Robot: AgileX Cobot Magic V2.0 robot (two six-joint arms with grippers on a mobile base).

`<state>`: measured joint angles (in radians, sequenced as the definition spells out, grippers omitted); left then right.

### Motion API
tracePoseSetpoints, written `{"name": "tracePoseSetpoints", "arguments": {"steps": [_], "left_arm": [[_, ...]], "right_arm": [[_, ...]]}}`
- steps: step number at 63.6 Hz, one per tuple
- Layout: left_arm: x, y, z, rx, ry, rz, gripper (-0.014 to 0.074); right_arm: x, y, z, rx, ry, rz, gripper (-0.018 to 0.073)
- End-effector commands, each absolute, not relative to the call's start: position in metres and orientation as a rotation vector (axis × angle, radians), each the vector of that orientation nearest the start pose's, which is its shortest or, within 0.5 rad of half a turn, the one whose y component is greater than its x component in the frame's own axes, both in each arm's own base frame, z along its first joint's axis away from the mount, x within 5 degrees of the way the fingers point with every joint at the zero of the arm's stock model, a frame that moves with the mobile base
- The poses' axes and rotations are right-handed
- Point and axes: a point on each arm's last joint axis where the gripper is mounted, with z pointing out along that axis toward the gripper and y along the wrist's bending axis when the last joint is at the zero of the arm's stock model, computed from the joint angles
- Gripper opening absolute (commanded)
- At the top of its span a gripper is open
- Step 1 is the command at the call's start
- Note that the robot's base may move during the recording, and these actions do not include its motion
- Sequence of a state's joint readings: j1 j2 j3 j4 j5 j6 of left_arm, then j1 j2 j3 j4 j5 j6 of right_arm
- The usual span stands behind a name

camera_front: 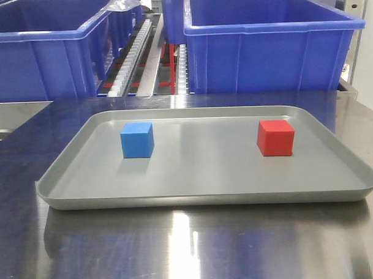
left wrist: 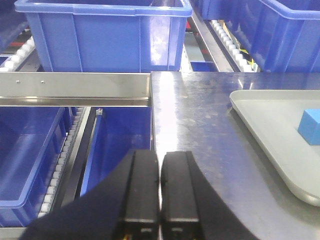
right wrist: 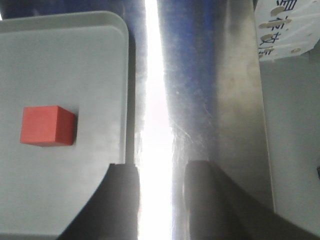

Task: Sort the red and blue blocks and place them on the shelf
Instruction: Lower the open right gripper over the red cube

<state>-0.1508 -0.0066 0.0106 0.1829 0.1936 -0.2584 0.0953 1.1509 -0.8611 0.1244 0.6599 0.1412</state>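
On the shiny steel bench: a shallow grey tray with rounded corners.

Inside the tray, left half: small matte blue cube, flat on the floor, clear of the rim. Right half: small matte red cube, also flat, well apart from the blue one.

Behind the bench: tiered metal shelf with white roller tracks, red frame parts and a brushed-steel front rail, loaded with large blue plastic bins. Neither cube on it.

Left hand: fingers pressed together, nothing between them; poised above the bench's left edge, tray off to its right.

Right hand: fingers spread wide, gripping nothing; over bare bench just beside the tray's right rim, red cube to its left, untouched.
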Motion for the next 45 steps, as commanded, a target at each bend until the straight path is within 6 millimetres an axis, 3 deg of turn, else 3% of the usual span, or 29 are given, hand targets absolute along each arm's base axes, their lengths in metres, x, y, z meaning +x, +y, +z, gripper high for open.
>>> {"name": "tracePoseSetpoints", "arguments": {"steps": [1,20,45], "left_arm": [[0.055,-0.007,0.192,0.049,1.606,-0.166,0.0125],[0.055,-0.007,0.192,0.049,1.606,-0.166,0.0125],[0.055,-0.007,0.192,0.049,1.606,-0.166,0.0125]], "right_arm": [[0.229,0.029,0.316,0.134,2.354,0.255,0.0347],[0.227,0.029,0.314,0.102,2.391,0.241,0.0473],[0.233,0.04,0.306,0.053,2.431,0.257,0.0482]]}}
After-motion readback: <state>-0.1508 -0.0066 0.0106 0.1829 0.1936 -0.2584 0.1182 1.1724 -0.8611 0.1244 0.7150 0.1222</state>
